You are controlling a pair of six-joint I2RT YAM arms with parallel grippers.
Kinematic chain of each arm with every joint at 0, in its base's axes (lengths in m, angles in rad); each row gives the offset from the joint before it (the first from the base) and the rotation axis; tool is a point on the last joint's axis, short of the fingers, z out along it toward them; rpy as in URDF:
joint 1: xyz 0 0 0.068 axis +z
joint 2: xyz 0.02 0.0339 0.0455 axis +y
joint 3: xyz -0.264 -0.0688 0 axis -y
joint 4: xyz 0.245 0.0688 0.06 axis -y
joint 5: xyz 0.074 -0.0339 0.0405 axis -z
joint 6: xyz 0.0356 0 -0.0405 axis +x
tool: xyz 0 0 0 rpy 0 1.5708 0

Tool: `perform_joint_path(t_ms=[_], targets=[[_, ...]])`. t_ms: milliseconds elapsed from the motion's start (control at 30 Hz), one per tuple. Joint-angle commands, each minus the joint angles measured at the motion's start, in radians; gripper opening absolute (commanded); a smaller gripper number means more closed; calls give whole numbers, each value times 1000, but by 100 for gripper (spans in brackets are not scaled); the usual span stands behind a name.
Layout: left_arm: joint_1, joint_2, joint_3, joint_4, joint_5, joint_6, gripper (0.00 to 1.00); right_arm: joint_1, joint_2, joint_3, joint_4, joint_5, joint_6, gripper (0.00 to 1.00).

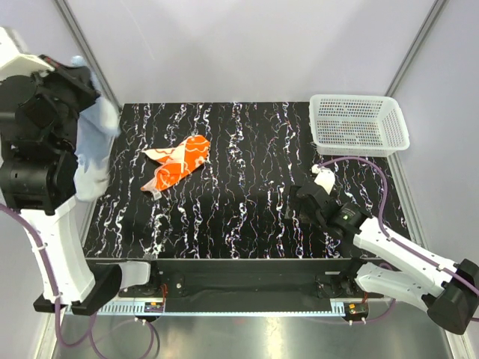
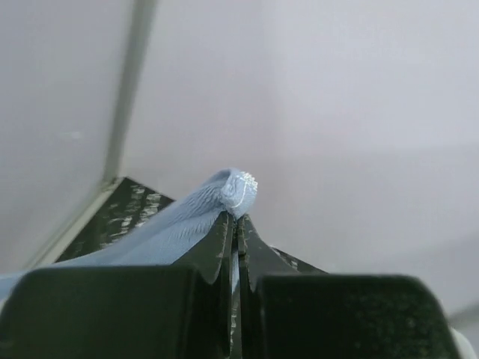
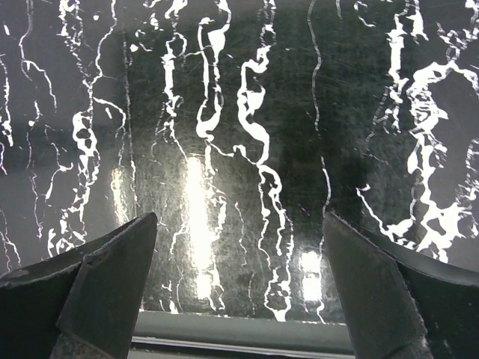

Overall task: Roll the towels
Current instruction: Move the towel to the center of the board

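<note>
My left claw [image 2: 236,224] is pinched tight on the light blue towel [image 1: 93,153], held up at the left edge of the counter [image 1: 247,213]. The cloth hangs down in a limp, ribbed fold. The orange towel [image 1: 179,164], with white swirls, lies bunched on the counter left of centre. My right claw [image 3: 239,224] hovers low over the counter near the white basket [image 1: 359,123], its jaws wide apart and gripping nothing.

arms [image 1: 397,250]: white links, black joints | cables [image 1: 385,193]: purple | fingers [image 3: 105,292]: black wedges
</note>
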Motion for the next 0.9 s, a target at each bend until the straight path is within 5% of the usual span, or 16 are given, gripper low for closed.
perform_joint_path(t_ms=[0, 100, 233, 333, 733, 867], targets=[[-32, 67, -84, 89, 332, -23, 0, 10, -25, 31, -46, 55, 40, 100], [-111, 112, -115, 67, 547, -17, 0, 10, -22, 35, -58, 65, 57, 100], [-358, 113, -149, 119, 620, 16, 0, 10, -2, 61, -93, 120, 81, 100], [-433, 147, -99, 141, 731, -18, 0, 10, 18, 110, -142, 175, 83, 100], [-423, -25, -230, 262, 741, -188, 0, 8, -108, 338, -259, 376, 16, 100], [-385, -124, -513, 283, 653, -221, 1, 8, -39, 384, -271, 356, 11, 100]])
